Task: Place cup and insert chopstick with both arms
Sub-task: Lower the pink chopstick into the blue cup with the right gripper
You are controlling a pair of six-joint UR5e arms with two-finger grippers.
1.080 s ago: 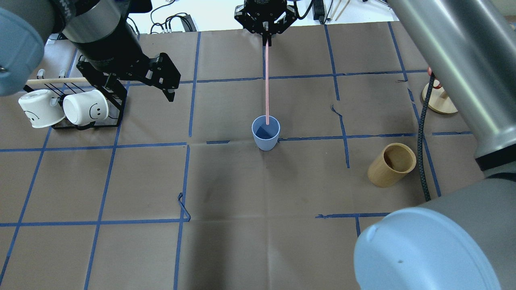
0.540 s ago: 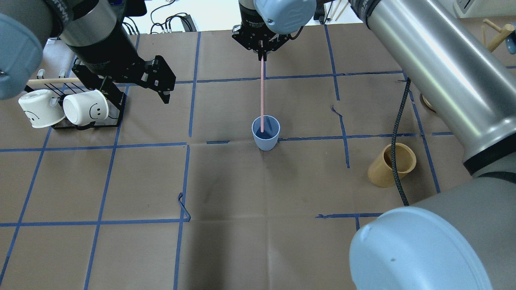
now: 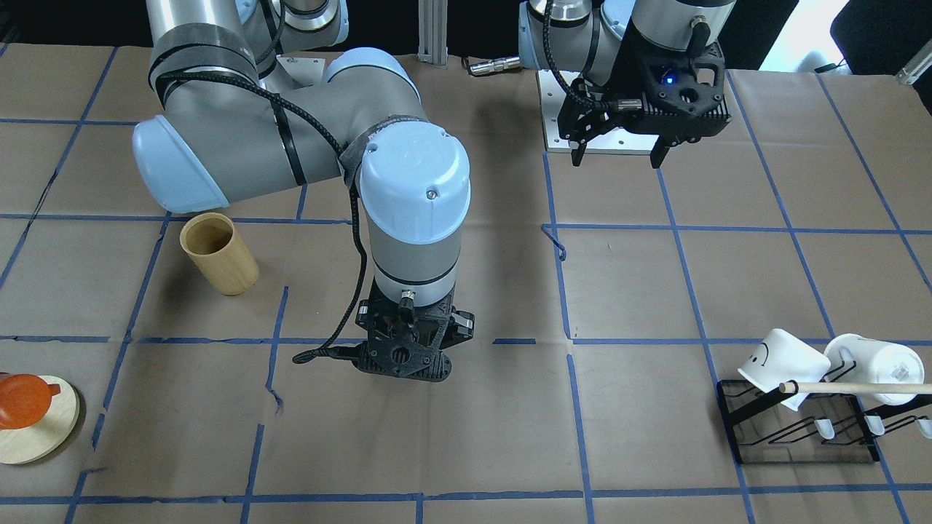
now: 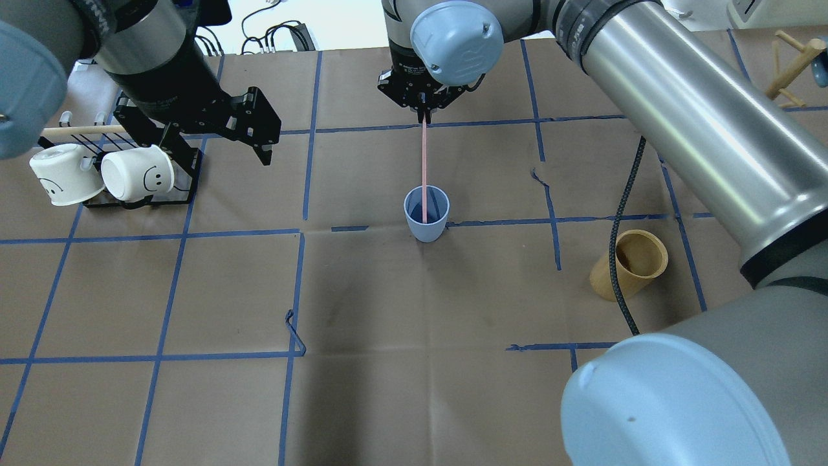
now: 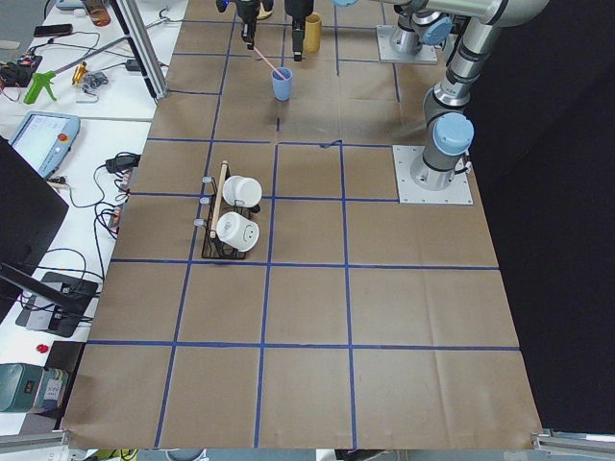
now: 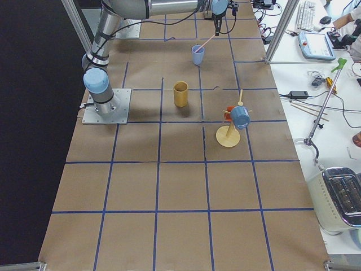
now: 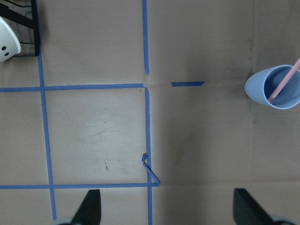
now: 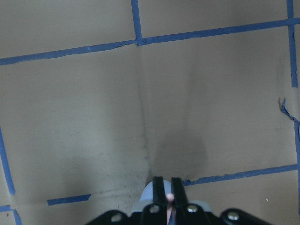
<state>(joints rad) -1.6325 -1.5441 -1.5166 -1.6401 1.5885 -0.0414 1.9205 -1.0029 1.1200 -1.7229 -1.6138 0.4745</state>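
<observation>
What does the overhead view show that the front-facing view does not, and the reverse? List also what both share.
Only overhead: the blue cup with the chopstick standing in it, gripped at its top by the right pincer.
Only front-facing: an orange item on a wooden disc; there the right arm hides the blue cup and chopstick.
Both: the bamboo cup, the rack with two white mugs, and the open left pincer.

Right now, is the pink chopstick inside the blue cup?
Inside. The chopstick ends below the rim of the cup; the right gripper grips its top.
</observation>
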